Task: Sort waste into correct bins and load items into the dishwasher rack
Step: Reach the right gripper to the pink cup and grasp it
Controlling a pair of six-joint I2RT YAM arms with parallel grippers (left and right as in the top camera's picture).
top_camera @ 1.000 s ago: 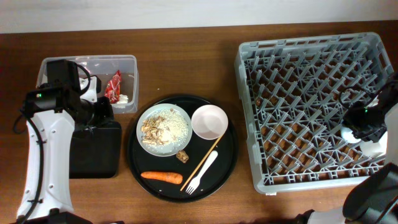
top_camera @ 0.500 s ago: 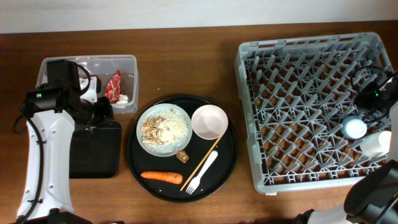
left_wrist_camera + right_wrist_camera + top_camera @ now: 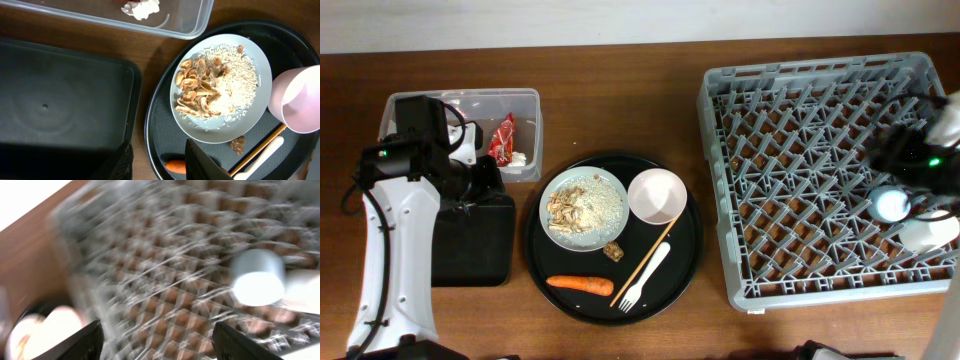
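On the left, two bits of waste look sorted: the red wrapper (image 3: 503, 138) and the tissue (image 3: 520, 158) lie in the clear tub (image 3: 525, 97), and I see nothing in the black tray (image 3: 470, 250) beside it. My left gripper (image 3: 160, 166) hangs released, holding nothing, over the edge of the round tray (image 3: 685, 245). Most of the work sits there: the plate (image 3: 548, 218) with its rice (image 3: 602, 203) and scraps (image 3: 563, 210), the bowl (image 3: 656, 195), the brown lump (image 3: 613, 251), the chopstick (image 3: 646, 262), the fork (image 3: 648, 276) and the carrot (image 3: 579, 284), none yet moved. In the rack (image 3: 800, 170) the blue cup (image 3: 892, 205) and the white cup (image 3: 928, 233) stand just beside each other near the right wall. My right gripper (image 3: 162, 345) is spread and bare above the lattice. I reckon the job is under halfway. My left arm hides part of the tub and black tray. The right wrist view is smeared, so I cannot tell whether the cups sit upright or upturned.
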